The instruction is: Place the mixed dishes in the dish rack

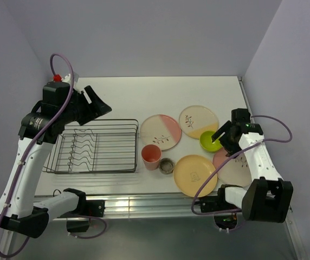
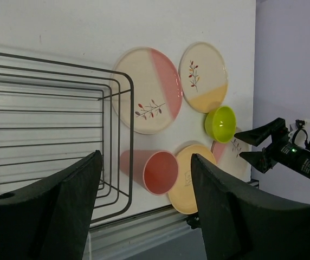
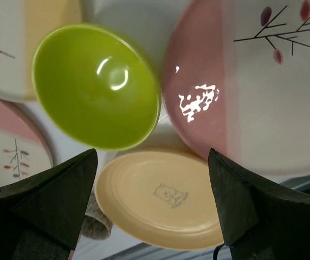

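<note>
Sitting out on the bench [image 1: 160,92], all the mixed dishes [image 1: 161,131] lay right of the dish rack [image 1: 98,121], whose wires held nothing. The yellow-green bowl [image 3: 98,86] stood among the plates, close against the pink plate [image 3: 241,97] and just beside the yellow-orange plate [image 3: 166,195]. My right tool [image 3: 152,154] hung above that bowl, jaws apart and nothing between them (I judged the bowl my likeliest first pick, its rim standing proud enough to pinch). The pink cup [image 1: 151,156] and a pink-and-cream plate stood nearest the rack. My left tool [image 1: 98,103], also spread and carrying nothing, hovered high over the rack's far edge, clear of the loading path, I supposed.
</note>
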Controlling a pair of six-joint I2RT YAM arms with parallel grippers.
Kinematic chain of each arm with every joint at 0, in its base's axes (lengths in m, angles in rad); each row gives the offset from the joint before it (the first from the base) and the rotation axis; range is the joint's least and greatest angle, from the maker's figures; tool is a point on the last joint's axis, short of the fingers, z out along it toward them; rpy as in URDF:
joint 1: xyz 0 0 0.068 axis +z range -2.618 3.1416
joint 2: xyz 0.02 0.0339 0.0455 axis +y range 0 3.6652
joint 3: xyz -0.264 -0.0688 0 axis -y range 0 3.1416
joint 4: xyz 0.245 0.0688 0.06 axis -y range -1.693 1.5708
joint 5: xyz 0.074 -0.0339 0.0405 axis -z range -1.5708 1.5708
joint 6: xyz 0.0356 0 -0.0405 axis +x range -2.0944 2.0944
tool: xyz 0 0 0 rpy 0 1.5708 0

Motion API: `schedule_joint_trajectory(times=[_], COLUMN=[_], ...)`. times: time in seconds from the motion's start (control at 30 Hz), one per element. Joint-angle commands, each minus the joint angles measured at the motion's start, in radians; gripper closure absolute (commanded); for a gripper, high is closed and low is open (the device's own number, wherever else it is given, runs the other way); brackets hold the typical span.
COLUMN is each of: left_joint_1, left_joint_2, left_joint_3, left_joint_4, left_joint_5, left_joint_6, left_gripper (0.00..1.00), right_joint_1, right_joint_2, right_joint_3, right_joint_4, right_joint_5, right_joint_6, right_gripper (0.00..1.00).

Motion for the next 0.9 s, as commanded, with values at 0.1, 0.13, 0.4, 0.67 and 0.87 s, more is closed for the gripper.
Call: schedule_joint_trajectory(times=[0.1, 0.13, 0.4, 0.67, 0.87], left_joint_1=[0.001, 0.001, -0.004, -0.069, -0.339], left_joint_2=[-0.032, -0.025, 0.041, 0.118, 0.243], left_joint_3=[-0.003, 0.002, 0.061, 0.136, 0.3], left_joint_4=[0.017, 0.008, -0.034, -0.061, -0.11], left_joint_5=[0.043, 0.051, 0.078, 0.028, -0.165], left_joint_6=[-0.027, -0.024, 0.019, 0.094, 0.171], left_gripper=[0.3, 0.31, 0.37, 0.4, 0.37], right_joint_1=[-0.066, -0.068, -0.066, -0.063, -0.022], right_joint_2=[0.055, 0.09, 0.187, 0.181, 0.115], right_joint_3=[-0.077, -0.067, -0.054, -0.085, -0.037], right_joint_4=[0.188, 0.2, 0.274, 0.294, 0.248], right_joint_5=[-0.024, -0.026, 0.008, 0.03, 0.051], right_joint_6=[0.0, -0.003, 0.004, -0.011, -0.028], right_gripper=[0.12, 0.12, 0.38, 0.87, 1.0])
